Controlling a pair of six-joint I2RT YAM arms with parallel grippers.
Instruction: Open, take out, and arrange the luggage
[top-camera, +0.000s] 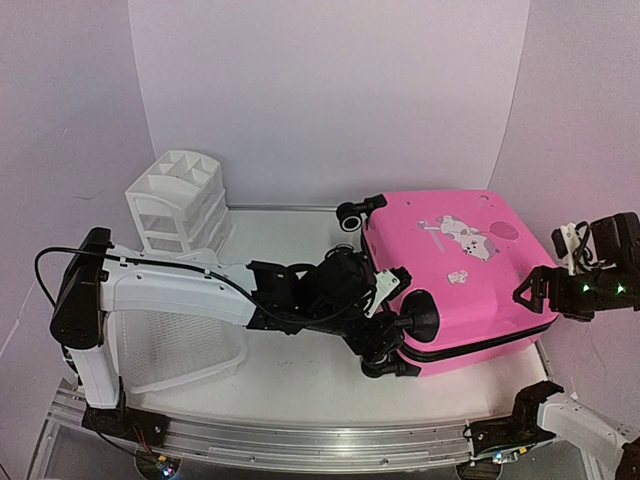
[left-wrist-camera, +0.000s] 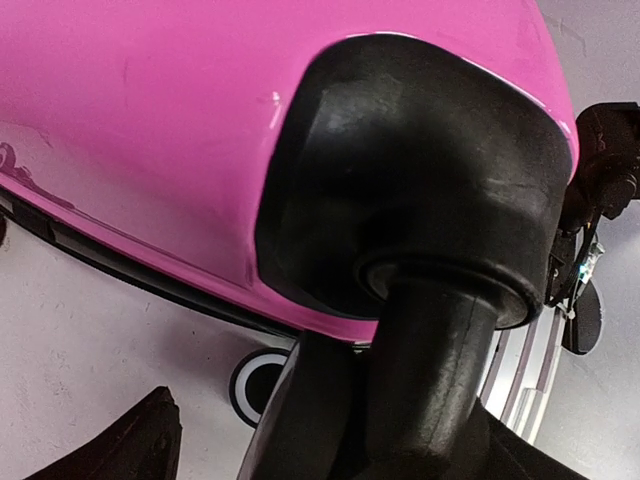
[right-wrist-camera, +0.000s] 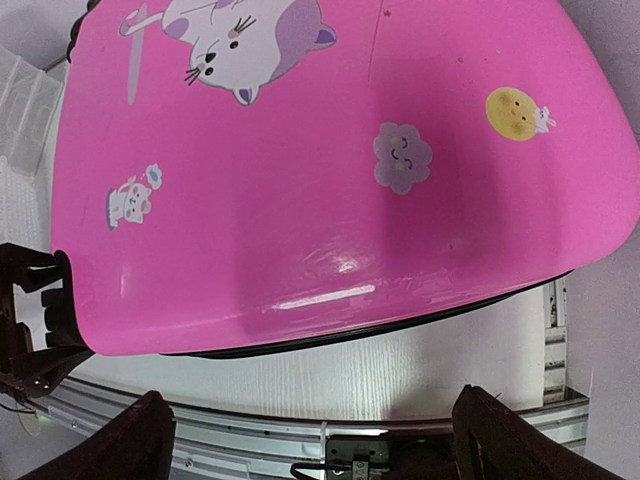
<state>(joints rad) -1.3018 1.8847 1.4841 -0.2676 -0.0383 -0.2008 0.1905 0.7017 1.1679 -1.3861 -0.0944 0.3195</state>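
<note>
The luggage (top-camera: 455, 270) is a bright-pink hard-shell suitcase with cartoon stickers, lying flat and closed at the right of the table. A black zipper seam runs round its edge. My left gripper (top-camera: 395, 345) is at its near-left corner, jaws spread, with the black corner wheel (left-wrist-camera: 430, 300) between the fingers; one finger (left-wrist-camera: 135, 445) stands apart from the wheel and the other is hidden behind it. My right gripper (top-camera: 538, 290) is open and empty just off the suitcase's right side (right-wrist-camera: 320, 180), above the table; in the right wrist view (right-wrist-camera: 310, 445) nothing lies between its fingers.
A white drawer organizer (top-camera: 180, 205) stands at the back left. A white mesh basket (top-camera: 175, 350) lies under the left arm. A metal rail (top-camera: 300, 445) runs along the table's front edge. Another suitcase wheel (top-camera: 350, 215) sticks out at the back-left corner.
</note>
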